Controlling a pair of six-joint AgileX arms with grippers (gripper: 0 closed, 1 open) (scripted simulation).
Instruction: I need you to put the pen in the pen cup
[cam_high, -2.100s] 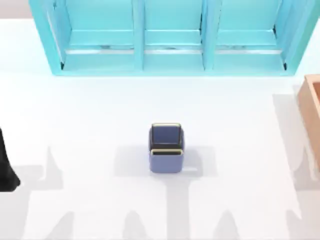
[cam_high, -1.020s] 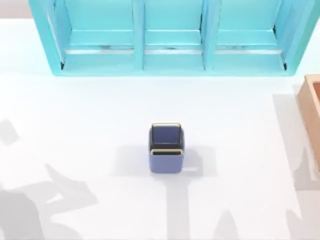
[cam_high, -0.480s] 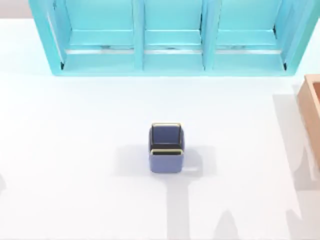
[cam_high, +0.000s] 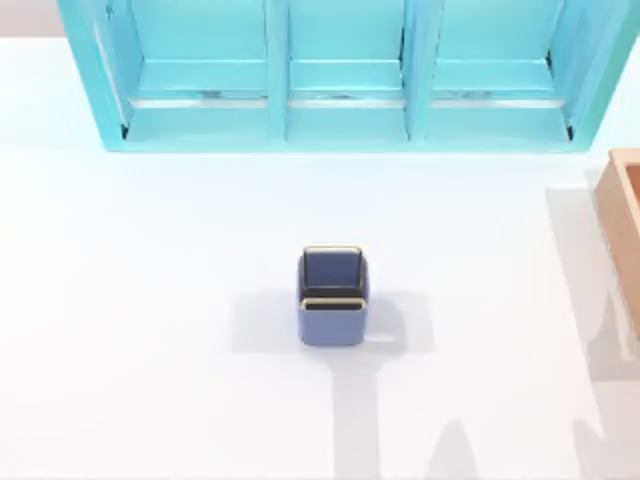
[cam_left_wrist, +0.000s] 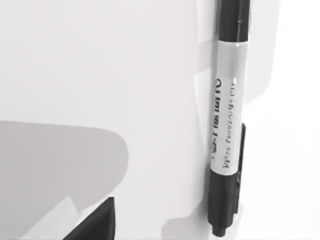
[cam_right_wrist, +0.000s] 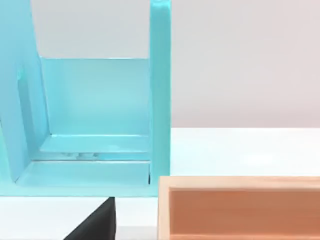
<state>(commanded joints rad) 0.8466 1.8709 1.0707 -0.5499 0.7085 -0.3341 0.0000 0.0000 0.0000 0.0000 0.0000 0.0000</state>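
Below the left wrist camera the pen (cam_left_wrist: 227, 120) lies flat on the white table (cam_left_wrist: 100, 65), not yet grasped; whether this gripper is spread cannot be told. Mid-table stands the pen cup (cam_high: 333, 297). Next comes descending and pinching the pen.

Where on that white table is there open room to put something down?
Bare tabletop lies on both sides of the pen cup and in the strip between it and the turquoise shelf unit. It is tighter at the right edge, by the orange box.
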